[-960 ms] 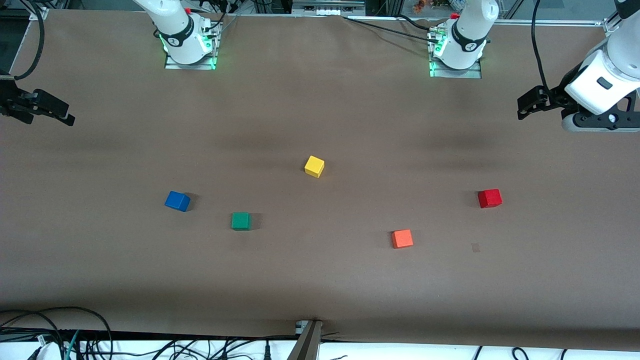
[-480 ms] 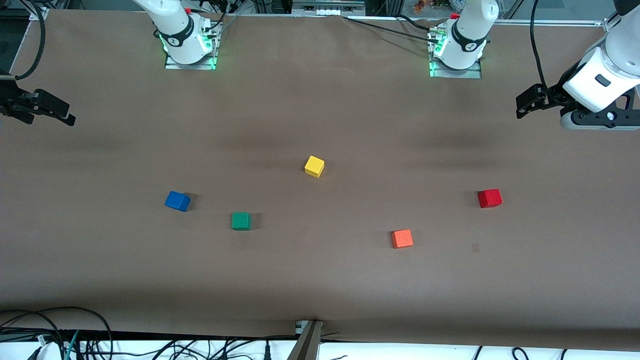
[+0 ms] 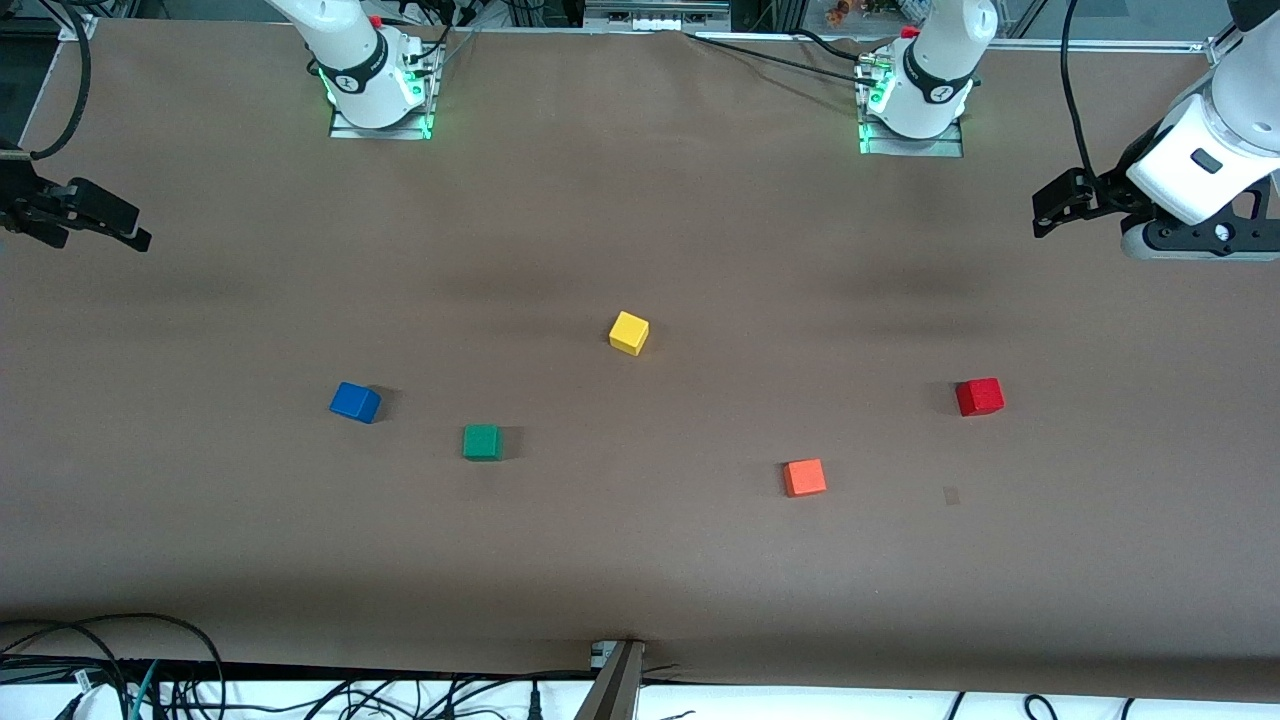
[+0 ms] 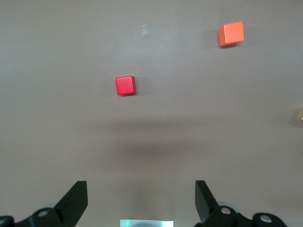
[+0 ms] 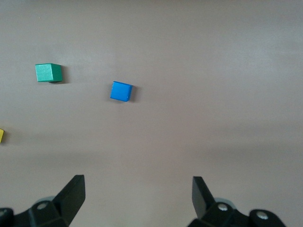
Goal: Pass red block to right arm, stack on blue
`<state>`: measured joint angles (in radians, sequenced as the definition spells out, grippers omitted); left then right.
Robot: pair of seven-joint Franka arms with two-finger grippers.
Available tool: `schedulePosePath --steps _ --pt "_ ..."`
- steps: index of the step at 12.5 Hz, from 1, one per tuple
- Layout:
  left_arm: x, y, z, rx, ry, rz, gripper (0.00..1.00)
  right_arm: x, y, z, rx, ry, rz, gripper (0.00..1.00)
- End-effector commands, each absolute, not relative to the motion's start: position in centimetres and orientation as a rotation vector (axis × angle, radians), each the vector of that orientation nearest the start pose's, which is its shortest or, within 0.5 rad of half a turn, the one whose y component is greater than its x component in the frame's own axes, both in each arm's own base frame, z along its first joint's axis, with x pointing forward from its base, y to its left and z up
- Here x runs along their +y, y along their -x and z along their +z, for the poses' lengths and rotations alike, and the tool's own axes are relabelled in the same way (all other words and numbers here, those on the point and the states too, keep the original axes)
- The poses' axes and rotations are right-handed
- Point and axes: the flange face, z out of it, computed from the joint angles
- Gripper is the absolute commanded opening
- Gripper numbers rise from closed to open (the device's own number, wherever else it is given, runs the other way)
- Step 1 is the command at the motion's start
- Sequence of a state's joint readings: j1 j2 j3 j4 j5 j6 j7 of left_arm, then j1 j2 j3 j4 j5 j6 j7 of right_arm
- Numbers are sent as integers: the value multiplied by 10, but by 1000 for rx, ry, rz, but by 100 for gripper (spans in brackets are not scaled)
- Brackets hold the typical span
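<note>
The red block (image 3: 979,397) is located toward the left arm's end of the table (image 3: 640,560); the blue (image 3: 354,402) toward the right arm's. Both the left gripper (image 3: 1060,205) and right gripper (image 3: 100,222) are held aloft, fingers apart.

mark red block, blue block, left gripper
red block (image 3: 979,397), front view, middle of its visible faces
blue block (image 3: 354,402), front view, centre of its top face
left gripper (image 4: 141,201), left wrist view, midway between its open fingers
</note>
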<state>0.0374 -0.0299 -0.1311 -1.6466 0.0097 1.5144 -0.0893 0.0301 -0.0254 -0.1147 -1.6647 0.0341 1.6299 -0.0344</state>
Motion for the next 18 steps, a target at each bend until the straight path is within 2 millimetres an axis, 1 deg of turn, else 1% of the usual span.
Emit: schedulePosePath --steps 1,2,3,4,6,9,10,12,14,15,16,17,18 --pt "-50 -537 601 33 3107 142 100 -42 -545 606 71 3105 7 100" --pt "-48 -541 597 22 3110 147 100 -42 -545 605 72 3104 9 100" --pt "-43 -544 603 19 3121 130 100 -42 -545 605 72 3104 9 100" --pt "-41 -547 602 17 3119 139 100 -42 -545 605 72 3104 9 100" --pt "-48 -546 603 21 3114 141 100 -42 -545 605 72 3104 9 100" --pt "-31 -548 610 -15 3122 130 100 -42 -545 605 74 3104 9 100" --pt "-31 -555 600 -26 3116 153 100 -41 -545 605 74 3104 9 100" --pt "-17 -562 603 -55 3121 137 100 -41 -545 605 71 3104 9 100" --pt "-15 -575 573 -62 3115 229 100 -41 -546 604 69 3103 11 100" --pt "-12 -582 553 -61 3112 292 100 -41 -545 605 69 3103 9 100" --pt "-6 -583 549 -77 3113 309 100 -41 -545 605 69 3103 9 100" --pt "-5 -586 538 -82 3109 340 100 -41 -546 605 69 3105 9 100" --pt "0 -599 496 -94 3099 456 100 -41 -546 604 67 3103 11 100"
